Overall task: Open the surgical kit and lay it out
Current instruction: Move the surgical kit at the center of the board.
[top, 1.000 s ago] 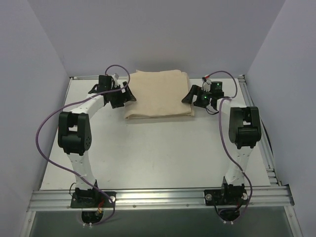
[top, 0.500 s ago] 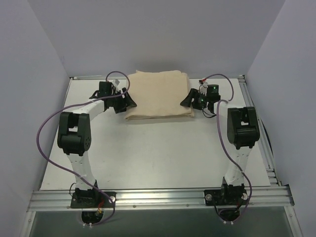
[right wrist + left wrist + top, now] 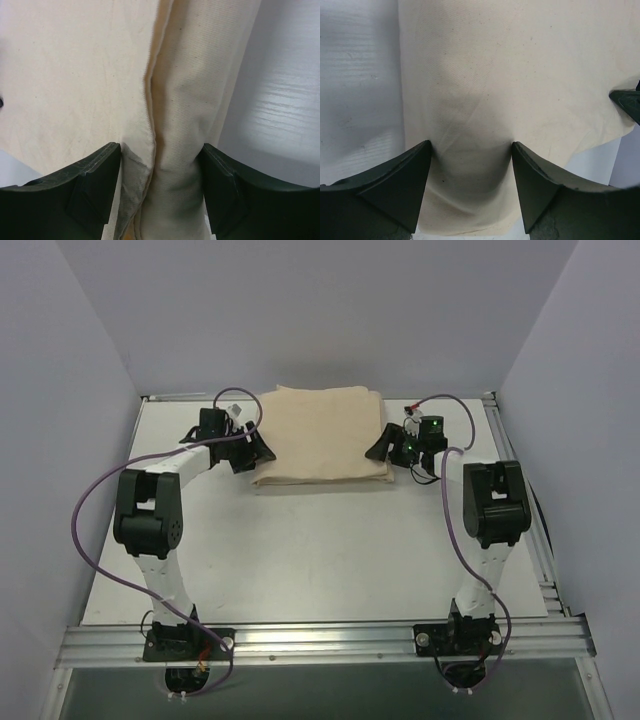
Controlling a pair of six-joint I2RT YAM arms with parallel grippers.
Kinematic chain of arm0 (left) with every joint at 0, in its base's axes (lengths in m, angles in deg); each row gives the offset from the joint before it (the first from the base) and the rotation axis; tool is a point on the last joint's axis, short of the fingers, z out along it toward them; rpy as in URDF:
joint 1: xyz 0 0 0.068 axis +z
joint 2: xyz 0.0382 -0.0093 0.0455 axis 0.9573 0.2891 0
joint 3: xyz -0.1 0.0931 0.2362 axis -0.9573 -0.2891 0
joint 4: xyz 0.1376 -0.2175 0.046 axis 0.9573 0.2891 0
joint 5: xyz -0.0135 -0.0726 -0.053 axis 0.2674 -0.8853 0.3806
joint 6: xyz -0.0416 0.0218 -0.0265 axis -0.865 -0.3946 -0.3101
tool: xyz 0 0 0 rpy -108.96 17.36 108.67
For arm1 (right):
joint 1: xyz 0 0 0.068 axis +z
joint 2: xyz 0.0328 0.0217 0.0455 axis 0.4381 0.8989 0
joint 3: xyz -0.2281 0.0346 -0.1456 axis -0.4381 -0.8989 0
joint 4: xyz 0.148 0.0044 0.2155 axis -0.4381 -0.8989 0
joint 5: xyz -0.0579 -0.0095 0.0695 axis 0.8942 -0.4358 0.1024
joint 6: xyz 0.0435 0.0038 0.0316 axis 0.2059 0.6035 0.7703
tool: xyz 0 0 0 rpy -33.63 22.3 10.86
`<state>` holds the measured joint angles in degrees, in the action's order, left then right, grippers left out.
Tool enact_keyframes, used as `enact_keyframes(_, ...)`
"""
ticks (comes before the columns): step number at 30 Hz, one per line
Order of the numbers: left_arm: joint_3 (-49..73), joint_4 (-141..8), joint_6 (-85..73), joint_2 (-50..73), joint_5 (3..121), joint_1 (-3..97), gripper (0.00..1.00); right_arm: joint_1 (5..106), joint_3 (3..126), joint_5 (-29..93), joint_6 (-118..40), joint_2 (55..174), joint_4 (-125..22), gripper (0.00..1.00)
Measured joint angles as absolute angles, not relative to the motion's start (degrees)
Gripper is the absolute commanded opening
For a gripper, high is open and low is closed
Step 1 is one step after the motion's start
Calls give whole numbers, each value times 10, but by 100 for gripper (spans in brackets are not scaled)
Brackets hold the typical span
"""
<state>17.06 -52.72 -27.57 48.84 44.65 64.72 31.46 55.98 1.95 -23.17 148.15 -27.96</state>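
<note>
evidently soft and limp, the large beige folded cloth wrap (image 3: 322, 432) lies at the far middle of the white desk (image 3: 300, 540), its side edges, likely the best holds, between the open fingers of the left end effector (image 3: 257, 448) and the right end effector (image 3: 381, 445).

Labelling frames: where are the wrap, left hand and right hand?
wrap (image 3: 320, 430), top view, its middle.
left hand (image 3: 470, 144), left wrist view, between fingertips.
right hand (image 3: 161, 145), right wrist view, between fingertips.
</note>
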Motion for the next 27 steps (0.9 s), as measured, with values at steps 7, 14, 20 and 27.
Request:
enact_keyframes(7,165,-508,-269,464,464,641,90,324,555,26,-231,1463,-299,100)
enact_keyframes(14,175,-459,-201,336,563,600,96,320,555,95,-233,1404,-372,100)
enact_keyframes(20,246,-473,-98,297,613,475,97,298,563,165,-226,1329,-442,100)
enact_keyframes(27,294,-476,17,344,663,338,85,244,514,230,-196,1235,-479,89)
